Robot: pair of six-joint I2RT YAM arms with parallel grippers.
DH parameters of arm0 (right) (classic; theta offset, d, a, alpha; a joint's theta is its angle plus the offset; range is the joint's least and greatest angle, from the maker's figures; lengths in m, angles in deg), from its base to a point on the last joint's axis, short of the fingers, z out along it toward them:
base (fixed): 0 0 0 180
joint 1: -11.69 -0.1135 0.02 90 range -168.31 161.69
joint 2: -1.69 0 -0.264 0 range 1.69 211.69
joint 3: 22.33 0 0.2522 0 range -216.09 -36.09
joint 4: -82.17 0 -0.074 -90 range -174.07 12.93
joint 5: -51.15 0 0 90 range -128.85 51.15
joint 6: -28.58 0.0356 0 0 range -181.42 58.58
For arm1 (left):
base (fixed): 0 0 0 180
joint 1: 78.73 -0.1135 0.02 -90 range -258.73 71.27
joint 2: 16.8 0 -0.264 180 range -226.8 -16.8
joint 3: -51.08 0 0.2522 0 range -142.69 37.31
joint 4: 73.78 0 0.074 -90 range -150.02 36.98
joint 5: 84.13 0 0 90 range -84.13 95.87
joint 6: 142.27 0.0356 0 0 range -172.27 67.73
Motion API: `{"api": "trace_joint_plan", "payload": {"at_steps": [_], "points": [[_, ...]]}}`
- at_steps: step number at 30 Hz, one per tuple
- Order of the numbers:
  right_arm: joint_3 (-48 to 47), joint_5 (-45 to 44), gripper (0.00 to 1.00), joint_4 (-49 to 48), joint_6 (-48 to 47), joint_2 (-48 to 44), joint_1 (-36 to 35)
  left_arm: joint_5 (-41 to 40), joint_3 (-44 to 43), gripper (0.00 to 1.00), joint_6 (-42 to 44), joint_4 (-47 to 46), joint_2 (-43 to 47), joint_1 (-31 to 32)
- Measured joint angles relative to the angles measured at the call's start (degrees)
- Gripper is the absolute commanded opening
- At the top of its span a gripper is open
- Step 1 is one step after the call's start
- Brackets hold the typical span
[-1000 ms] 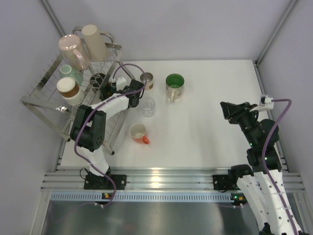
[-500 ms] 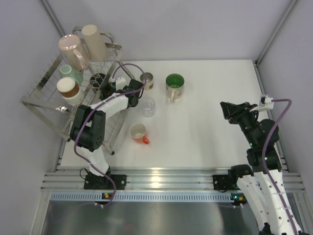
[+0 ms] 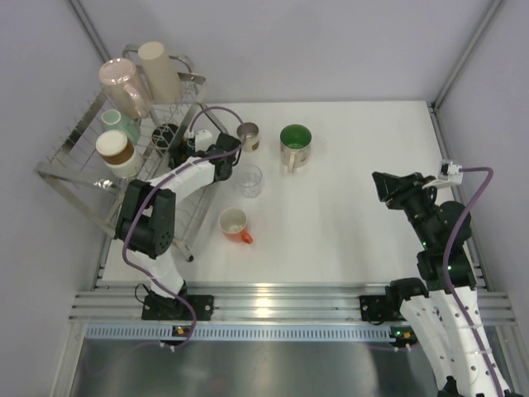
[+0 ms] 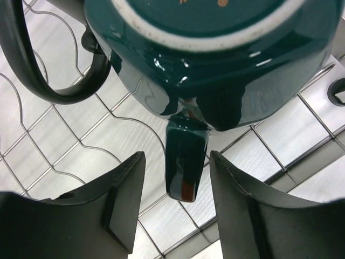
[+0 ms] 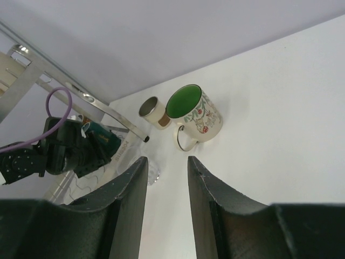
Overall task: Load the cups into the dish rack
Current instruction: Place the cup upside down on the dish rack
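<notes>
L tool [image 4: 177, 162] spread astride dk-teal mug [image 4: 215, 59] handle.

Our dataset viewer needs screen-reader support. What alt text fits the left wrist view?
A dark teal mug sits over the wire dish rack, base toward the camera. Its handle points down between the open fingers of the left gripper, which do not touch it.

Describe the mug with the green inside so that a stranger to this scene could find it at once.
Start at the dish rack in the far left corner of the table. To its right stand a small steel cup and then, next to it, the mug. It alone is green inside, with flowers painted on its pale outside.
</notes>
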Motion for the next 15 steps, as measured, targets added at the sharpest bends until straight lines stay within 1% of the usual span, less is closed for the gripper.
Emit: {"api": "trace_joint_plan", "payload": {"at_steps": [15], "points": [[0.00, 0.00, 0.36, 0.00, 0.52, -0.02, 0.00, 4.52, -0.52, 0.52, 1.81, 1.73, 1.95, 0.44]]}}
